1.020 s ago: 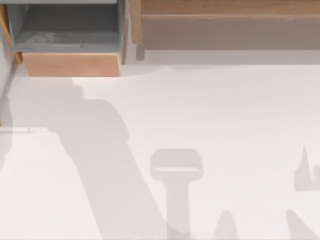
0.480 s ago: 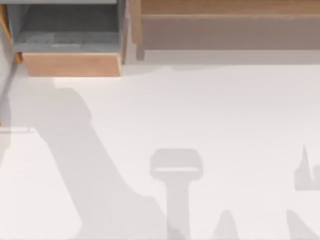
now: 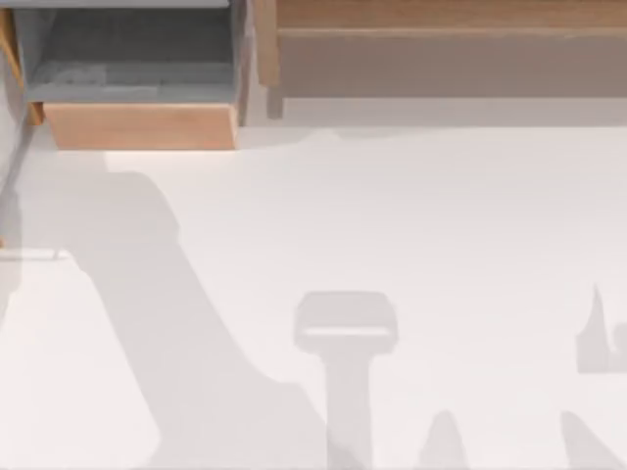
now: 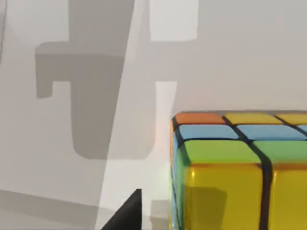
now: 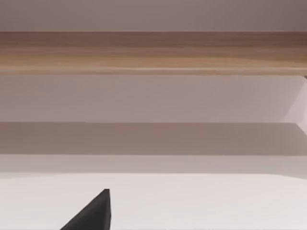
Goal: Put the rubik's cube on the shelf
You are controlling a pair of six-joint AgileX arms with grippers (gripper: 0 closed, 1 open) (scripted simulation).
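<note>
The left end effector [image 4: 125, 214] appears in the left wrist view as a single dark wedge-shaped tip. The rubik's cube [image 4: 240, 177] sits just beside that tip, very close to the wrist camera, with a thin strip of pale surface between the two. The cube's large near face is yellow. The face next to it carries green, blue, orange and yellow tiles, with dark grid lines between them. A soft shadow falls on the yellow face. Whether the left end effector is wide, narrow or gripping the cube cannot be told. Beyond the cube lies the white table [image 4: 230, 57], crossed by blocky grey shadows.

The right end effector [image 5: 91, 213] also shows as one dark tip, seen in the right wrist view, and its opening cannot be told either. Straight ahead of it and well apart, across a stretch of white table, stands the shelf [image 5: 153, 52], its light-brown wooden ledge running the full width above a grey-brown front face.

From above, the shelf [image 3: 441, 15] lies along the far edge of the table [image 3: 441, 215] toward the right. To the shelf's left stands a grey compartment [image 3: 137, 59] with a wooden front [image 3: 137, 125]. Long arm shadows slant over the table's near left half.
</note>
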